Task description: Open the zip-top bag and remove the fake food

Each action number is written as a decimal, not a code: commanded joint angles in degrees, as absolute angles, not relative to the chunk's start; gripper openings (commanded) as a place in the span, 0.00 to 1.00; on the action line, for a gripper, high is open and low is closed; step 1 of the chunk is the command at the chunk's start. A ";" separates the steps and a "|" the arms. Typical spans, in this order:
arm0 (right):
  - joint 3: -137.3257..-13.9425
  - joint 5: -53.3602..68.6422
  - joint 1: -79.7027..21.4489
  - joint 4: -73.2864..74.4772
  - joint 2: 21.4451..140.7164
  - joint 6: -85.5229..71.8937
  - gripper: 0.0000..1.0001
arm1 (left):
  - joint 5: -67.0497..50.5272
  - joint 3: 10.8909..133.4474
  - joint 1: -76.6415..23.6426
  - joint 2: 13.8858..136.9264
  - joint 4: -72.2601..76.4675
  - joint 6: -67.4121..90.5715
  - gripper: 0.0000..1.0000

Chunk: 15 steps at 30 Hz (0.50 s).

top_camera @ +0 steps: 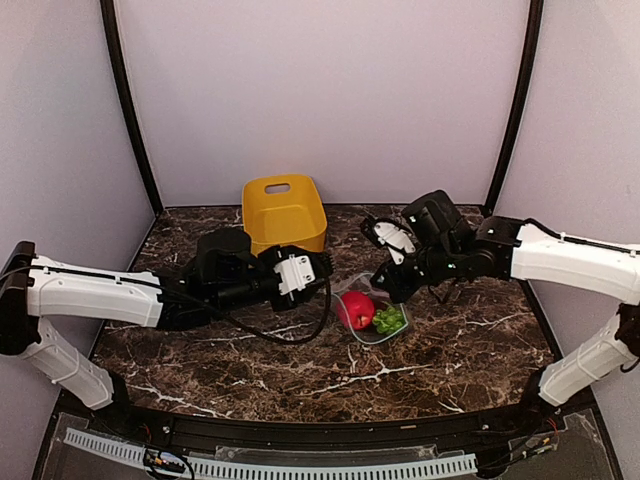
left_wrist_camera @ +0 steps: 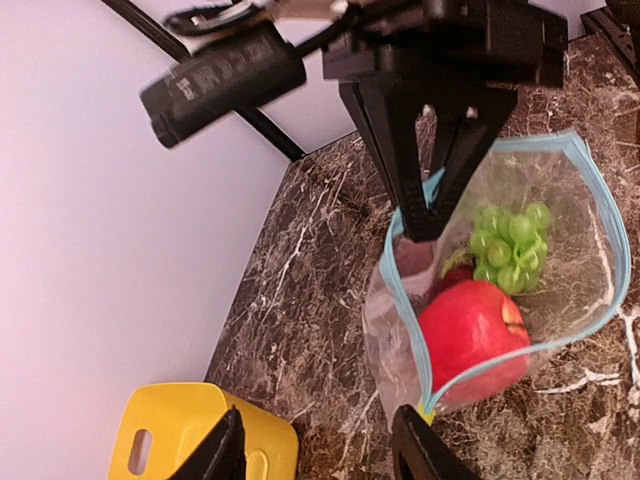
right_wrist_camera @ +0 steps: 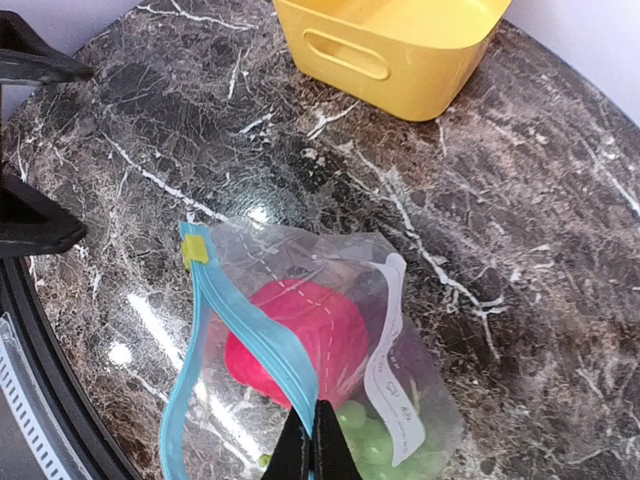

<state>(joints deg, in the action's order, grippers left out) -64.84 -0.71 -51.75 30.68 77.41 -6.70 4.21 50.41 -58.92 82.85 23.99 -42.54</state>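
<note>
Clear, crinkled, glossy plastic is shown by the zip-top bag [right_wrist_camera: 285,265], and a polished, marble-veined surface by the table [right_wrist_camera: 150,120].

Overhead, two wrist close-ups sharing bag [top_camera: 372,318]

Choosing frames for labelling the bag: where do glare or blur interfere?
Right wrist: bright glare patches on the table beside the bag, bag sharp. Left wrist: bag crisp, right arm above it slightly soft. Top: even light, no glare, bag small.

Teal-edged clear bag [left_wrist_camera: 585,240], red fruit [left_wrist_camera: 470,335], green grapes [left_wrist_camera: 510,245]
</note>
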 commanded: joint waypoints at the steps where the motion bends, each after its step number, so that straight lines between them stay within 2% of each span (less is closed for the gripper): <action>1: -62.59 3.62 -51.93 22.14 82.56 -12.29 0.00 | 4.39 45.06 -58.97 79.04 25.48 -32.21 0.49; 9: -63.46 8.42 -53.07 15.18 88.15 -15.46 0.00 | 2.14 35.51 -60.96 75.02 30.04 -23.21 0.51; 15: -64.71 10.73 -53.51 13.46 90.61 -16.74 0.00 | 3.88 36.05 -64.75 79.66 33.36 -23.94 0.53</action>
<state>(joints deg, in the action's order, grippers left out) -63.31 8.10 -52.84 17.21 89.17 -14.74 3.29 35.55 -62.70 77.32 29.26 -25.34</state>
